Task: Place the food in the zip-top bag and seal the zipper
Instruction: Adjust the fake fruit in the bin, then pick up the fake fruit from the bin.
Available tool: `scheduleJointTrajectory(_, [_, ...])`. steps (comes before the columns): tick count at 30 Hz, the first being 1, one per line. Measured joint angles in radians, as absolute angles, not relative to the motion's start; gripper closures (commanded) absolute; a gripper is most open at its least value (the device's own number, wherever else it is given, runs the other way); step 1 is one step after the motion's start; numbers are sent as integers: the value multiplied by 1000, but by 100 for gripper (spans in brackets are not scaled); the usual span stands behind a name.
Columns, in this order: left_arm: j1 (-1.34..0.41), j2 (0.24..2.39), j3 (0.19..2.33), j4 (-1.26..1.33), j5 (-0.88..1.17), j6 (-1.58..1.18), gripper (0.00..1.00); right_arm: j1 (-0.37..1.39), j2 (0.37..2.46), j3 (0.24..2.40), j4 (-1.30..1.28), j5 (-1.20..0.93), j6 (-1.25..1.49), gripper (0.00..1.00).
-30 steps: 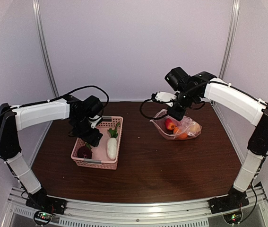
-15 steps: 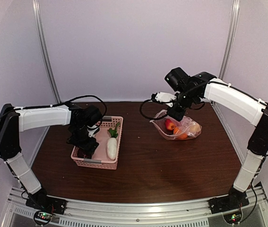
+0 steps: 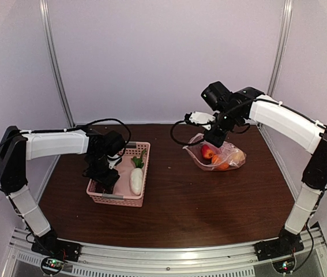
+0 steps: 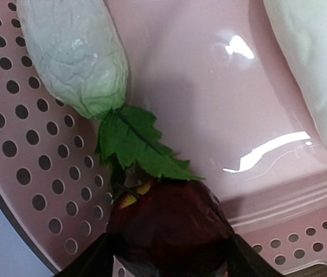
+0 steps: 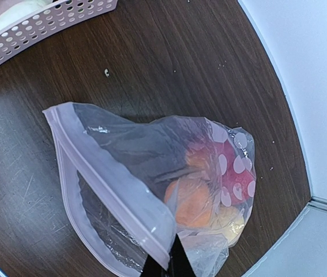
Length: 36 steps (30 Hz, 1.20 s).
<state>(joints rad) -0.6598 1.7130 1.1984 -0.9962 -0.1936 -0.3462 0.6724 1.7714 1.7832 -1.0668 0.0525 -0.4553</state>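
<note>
My left gripper (image 3: pixel 104 183) is down in the pink basket (image 3: pixel 120 199), jaws open, one on each side of a dark maroon fruit (image 4: pixel 169 225) with a green leaf (image 4: pixel 137 144). A white radish (image 3: pixel 135 179) lies beside it; it also shows in the left wrist view (image 4: pixel 316 69). A pale whitish-green piece (image 4: pixel 74 52) lies further in. My right gripper (image 3: pixel 214 140) is shut on the rim of the zip-top bag (image 3: pixel 224 157) and holds its mouth up and open. In the right wrist view the bag (image 5: pixel 151 144) holds orange (image 5: pixel 195 202), red (image 5: pixel 235 167) and yellow (image 5: pixel 232 222) pieces. The pale zipper strip (image 5: pixel 108 179) runs along the mouth.
The basket stands at the left of the dark wooden table (image 3: pixel 175 213); its corner shows in the right wrist view (image 5: pixel 48 17). The bag is at the back right. White walls and metal posts (image 3: pixel 56 69) enclose the table.
My left gripper has dropped into the basket and come down over the maroon fruit, which it now hides from above. The right arm and the bag have not moved.
</note>
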Motion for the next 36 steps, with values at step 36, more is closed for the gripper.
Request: scheduleJointTrajectory(36, [-660, 1731, 1278, -1063, -189, -358, 19, 674, 1771, 1781, -1066, 64, -445, 100])
